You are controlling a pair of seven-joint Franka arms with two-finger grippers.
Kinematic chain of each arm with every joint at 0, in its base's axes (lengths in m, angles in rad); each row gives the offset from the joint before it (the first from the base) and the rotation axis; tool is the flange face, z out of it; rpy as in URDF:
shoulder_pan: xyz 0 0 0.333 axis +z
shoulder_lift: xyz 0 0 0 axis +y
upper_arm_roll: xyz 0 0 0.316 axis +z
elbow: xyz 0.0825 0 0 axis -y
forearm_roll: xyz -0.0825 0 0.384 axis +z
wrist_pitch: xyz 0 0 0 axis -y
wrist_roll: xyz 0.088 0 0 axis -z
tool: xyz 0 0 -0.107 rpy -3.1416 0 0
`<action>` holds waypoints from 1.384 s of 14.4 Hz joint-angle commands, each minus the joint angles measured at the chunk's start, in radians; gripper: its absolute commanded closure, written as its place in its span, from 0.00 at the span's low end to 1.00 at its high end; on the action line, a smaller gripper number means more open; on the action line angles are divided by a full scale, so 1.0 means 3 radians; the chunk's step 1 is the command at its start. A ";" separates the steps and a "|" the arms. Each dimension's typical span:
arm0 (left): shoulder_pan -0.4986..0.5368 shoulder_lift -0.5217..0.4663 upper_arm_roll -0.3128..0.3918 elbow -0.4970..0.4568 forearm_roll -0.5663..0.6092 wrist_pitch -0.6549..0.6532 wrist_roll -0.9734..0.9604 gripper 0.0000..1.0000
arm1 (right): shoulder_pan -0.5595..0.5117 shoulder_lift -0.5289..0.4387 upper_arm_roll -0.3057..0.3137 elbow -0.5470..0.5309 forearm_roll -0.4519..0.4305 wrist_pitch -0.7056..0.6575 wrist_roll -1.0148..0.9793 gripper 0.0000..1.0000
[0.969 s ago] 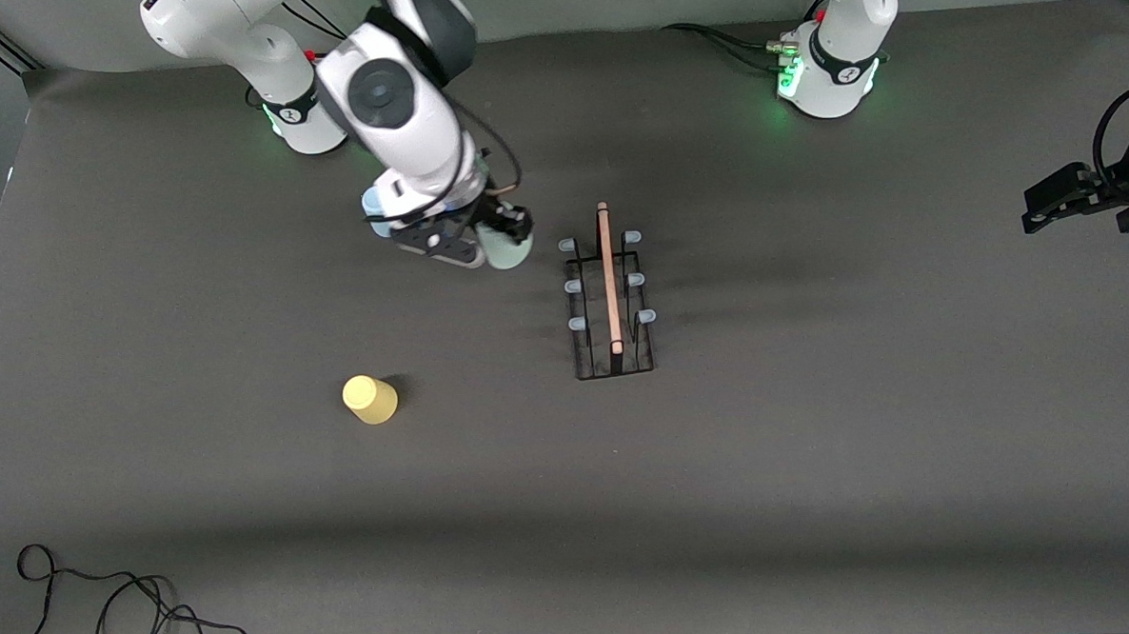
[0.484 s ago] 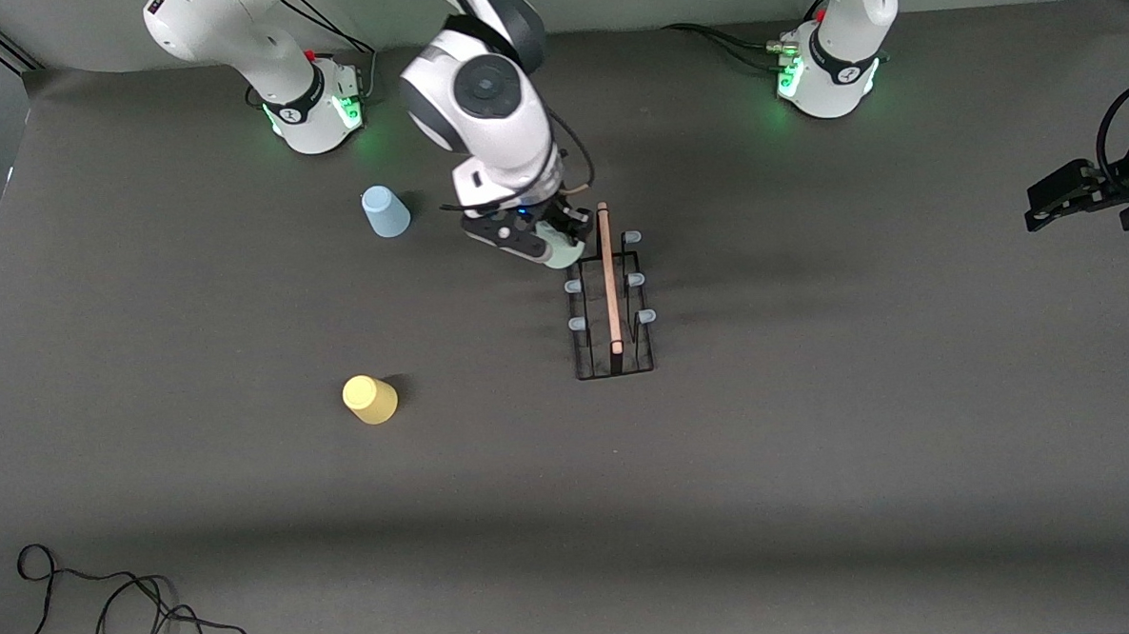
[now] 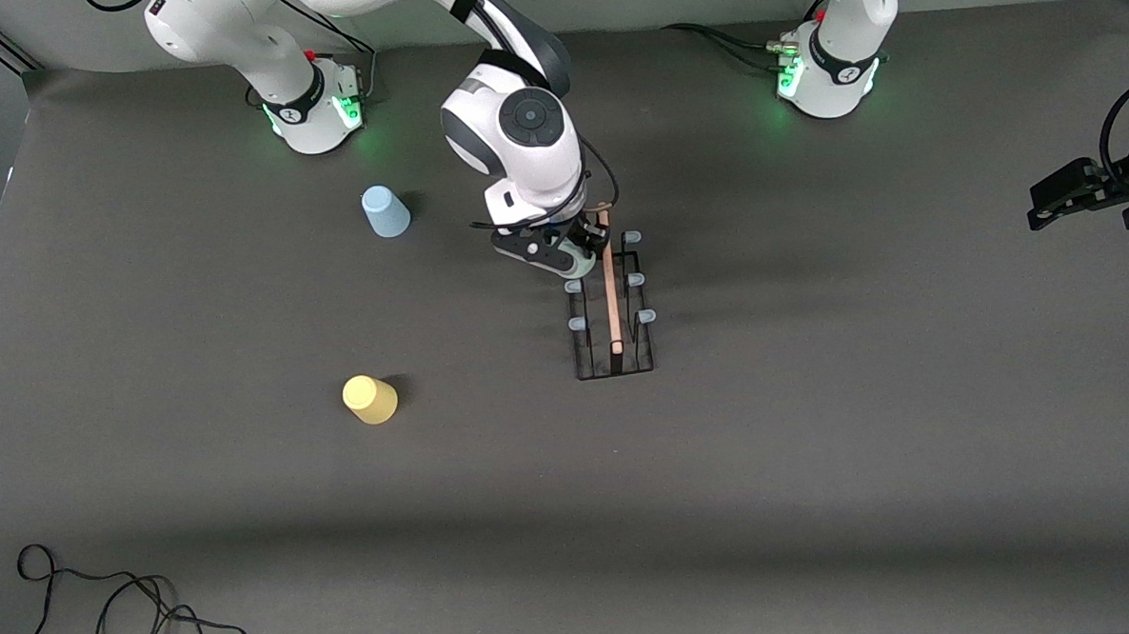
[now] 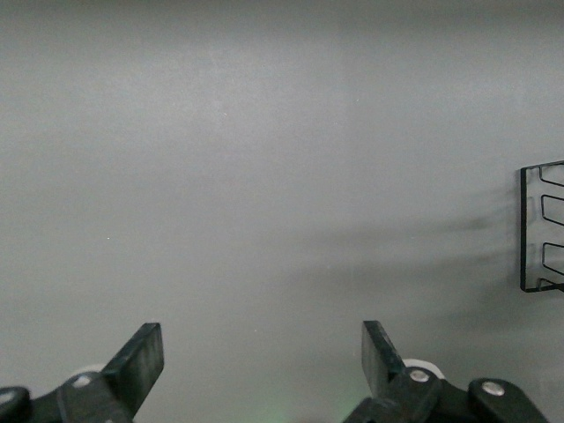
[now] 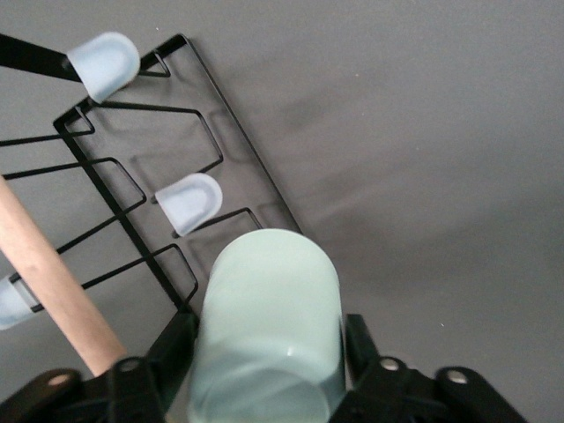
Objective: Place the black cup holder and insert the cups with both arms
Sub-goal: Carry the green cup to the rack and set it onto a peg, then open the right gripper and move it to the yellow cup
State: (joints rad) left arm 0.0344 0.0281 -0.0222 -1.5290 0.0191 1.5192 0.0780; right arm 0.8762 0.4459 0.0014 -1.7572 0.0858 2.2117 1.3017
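Note:
The black cup holder (image 3: pixel 610 305) stands mid-table, its wooden rod handle (image 3: pixel 610 286) along the top. My right gripper (image 3: pixel 569 251) is opening around the pale grey-green cup (image 3: pixel 573 259) over the rack's end farthest from the camera, on the right arm's side. In the right wrist view the cup (image 5: pixel 269 300) sits between the fingers (image 5: pixel 172 352), just beside a pale-capped peg (image 5: pixel 189 203) and the rack wire (image 5: pixel 231 123). The light blue cup (image 3: pixel 385 211) and the yellow cup (image 3: pixel 370 399) stand upside down on the table. My left gripper (image 3: pixel 1060 202) waits open and empty (image 4: pixel 262 352) at the left arm's end.
Black cables (image 3: pixel 111 613) lie at the table's near corner toward the right arm's end. The rack's edge (image 4: pixel 542 229) shows far off in the left wrist view. The dark mat (image 3: pixel 818 458) covers the table.
My right gripper has carried the grey-green cup from beside the blue cup over to the rack's farthest end. The blue cup is now uncovered. The left arm has barely moved.

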 commanded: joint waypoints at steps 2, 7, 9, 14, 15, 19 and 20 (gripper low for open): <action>-0.0002 -0.0094 0.0008 -0.0088 0.0018 -0.0007 0.0052 0.00 | -0.0011 -0.0039 -0.0056 0.0181 -0.0056 -0.0116 0.0038 0.00; -0.0002 -0.0109 0.0003 -0.0088 0.0028 -0.0007 0.0052 0.00 | -0.0088 -0.0264 -0.0367 0.0381 -0.0046 -0.0811 -0.0624 0.00; -0.0002 -0.0114 0.0003 -0.0093 0.0044 -0.0012 0.0057 0.00 | -0.0088 -0.0330 -0.0653 0.0371 -0.0015 -0.0889 -0.1090 0.00; -0.0018 -0.0114 -0.0003 -0.0104 0.0039 -0.0002 0.0047 0.00 | -0.0327 -0.0259 -0.0986 0.0351 0.0011 -0.0873 -0.2026 0.00; -0.0018 -0.0119 -0.0003 -0.0104 0.0039 0.0008 0.0047 0.00 | -0.0439 -0.0269 -0.0986 0.0345 0.0011 -0.0889 -0.2159 0.00; -0.0012 -0.0119 -0.0003 -0.0104 0.0044 -0.0002 0.0052 0.01 | -0.0747 -0.0269 -0.0992 0.0315 0.0011 -0.0889 -0.2579 0.00; -0.0012 -0.0119 -0.0003 -0.0104 0.0044 -0.0007 0.0052 0.00 | -0.0828 -0.0254 -0.0992 0.0300 0.0011 -0.0853 -0.2702 0.00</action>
State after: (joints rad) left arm 0.0336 0.0228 -0.0239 -1.5356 0.0192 1.5192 0.0804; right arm 0.6610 0.3694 -0.2974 -1.6596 0.0791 1.9566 0.5660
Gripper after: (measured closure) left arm 0.004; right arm 0.000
